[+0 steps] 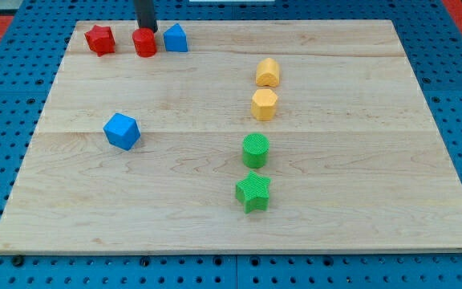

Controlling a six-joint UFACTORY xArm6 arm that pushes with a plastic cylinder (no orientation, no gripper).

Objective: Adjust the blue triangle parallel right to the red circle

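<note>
Nearest the view's bottom sits a green star (pixel 253 191), with a green cylinder (pixel 256 150) just above it and two yellow blocks (pixel 265 103) (pixel 268 72) in a row farther up the view. Well to the view's left lies a blue hexagon-like block (pixel 122 131). My tip (pixel 146 30) (a bare rod, no pincer, so nothing can clench or release) stands at the bench's (pixel 359 160) top edge, touching or just behind the red circle (pixel 144 42). Just to the tip's right is the blue triangle (pixel 176 38), its peak pointing toward the view's top, close beside the circle. A red star (pixel 100 39) sits left of the tip.
</note>
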